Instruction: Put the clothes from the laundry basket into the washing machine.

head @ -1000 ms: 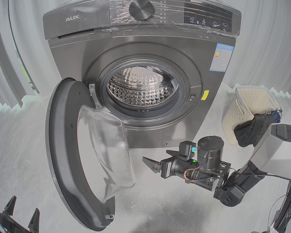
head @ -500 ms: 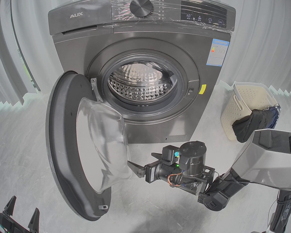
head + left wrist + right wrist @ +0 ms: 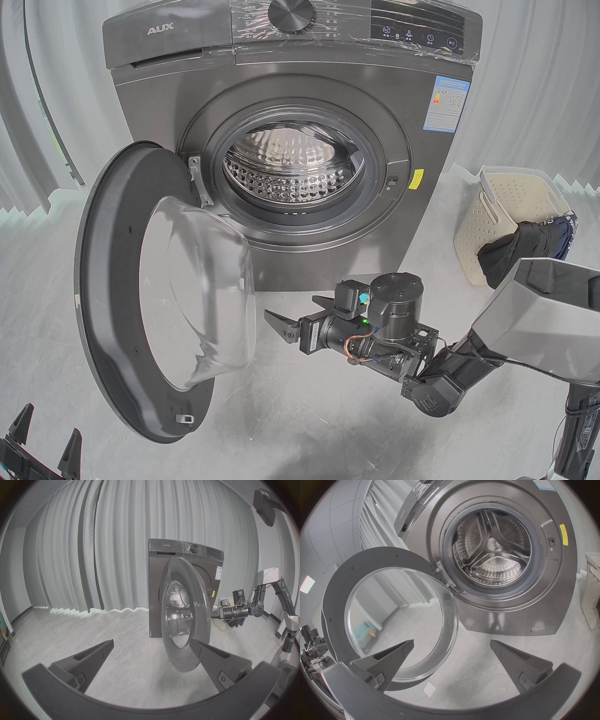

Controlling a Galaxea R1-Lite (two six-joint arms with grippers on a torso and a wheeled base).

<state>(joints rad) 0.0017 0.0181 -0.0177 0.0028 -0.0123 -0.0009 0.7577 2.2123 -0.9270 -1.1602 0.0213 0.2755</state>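
While the dark clothes [image 3: 522, 247] hang over the rim of the laundry basket [image 3: 484, 219], right of the washing machine [image 3: 175, 112], the nearer right fingers [image 3: 281, 326], apart and empty, point the opposite way, toward the door [image 3: 106, 281]; the left fingers [image 3: 70, 445] are apart too.

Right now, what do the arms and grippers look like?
The right arm has an angular silver shell, black joints, a black cylindrical wrist motor, a looped orange cable and a small green light. The right gripper and left gripper are dark grey, each with two tapered wedge fingers, textured inside.
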